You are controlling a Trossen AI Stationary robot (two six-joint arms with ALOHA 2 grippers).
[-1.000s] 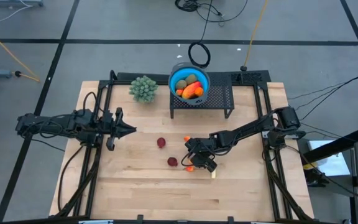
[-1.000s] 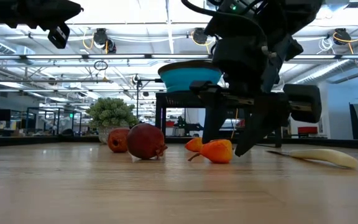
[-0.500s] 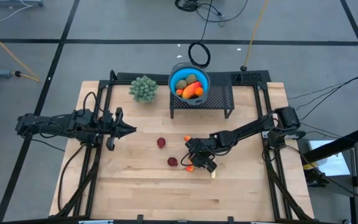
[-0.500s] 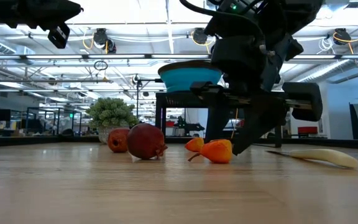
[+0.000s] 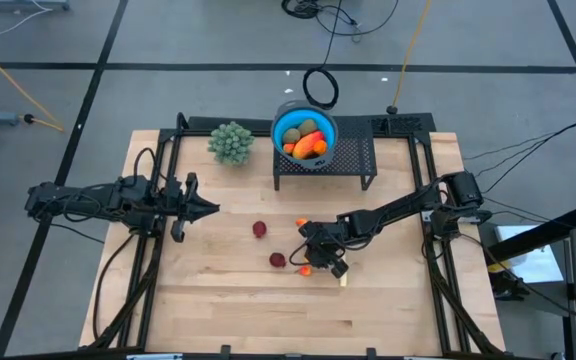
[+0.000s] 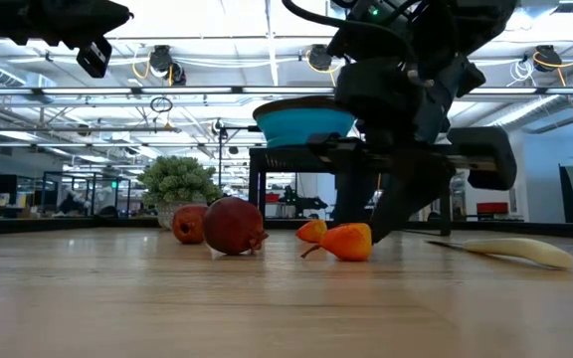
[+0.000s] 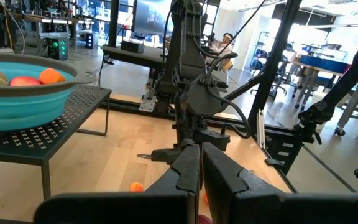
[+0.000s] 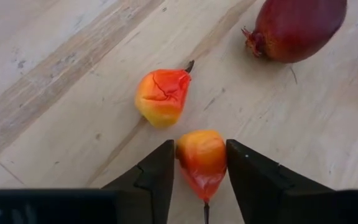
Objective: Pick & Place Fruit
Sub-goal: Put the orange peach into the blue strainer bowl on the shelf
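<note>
Two small orange-red fruits lie on the wooden table (image 5: 218, 300) near its middle. The right gripper (image 8: 201, 163) is lowered over one orange-red fruit (image 8: 202, 160), which sits between its two fingers (image 8: 157, 174); the fingers stand narrow on either side of it, touching or nearly touching, and the fruit rests on the table. The second orange-red fruit (image 8: 162, 96) lies just beside it, clear of the fingers. One dark red round fruit (image 8: 297, 26) rests a little further off; in the high view it lies just left of the right gripper (image 5: 320, 258). Another dark red fruit (image 5: 259, 229) lies apart, nearer the table's centre, and a tiny orange fruit (image 5: 300, 222) sits close behind the gripper.

A blue bowl (image 5: 286, 124) stands on a black mesh stand (image 5: 358, 158) at the far edge of the table and holds several fruits, orange-red and brownish-green. A pale green bushy plant (image 5: 231, 142) stands to the left of the stand. A pale-handled knife (image 6: 510, 251) lies on the table beside the right gripper.

The left gripper (image 5: 208, 208) waits over the table's left side, fingers pressed together and holding nothing
</note>
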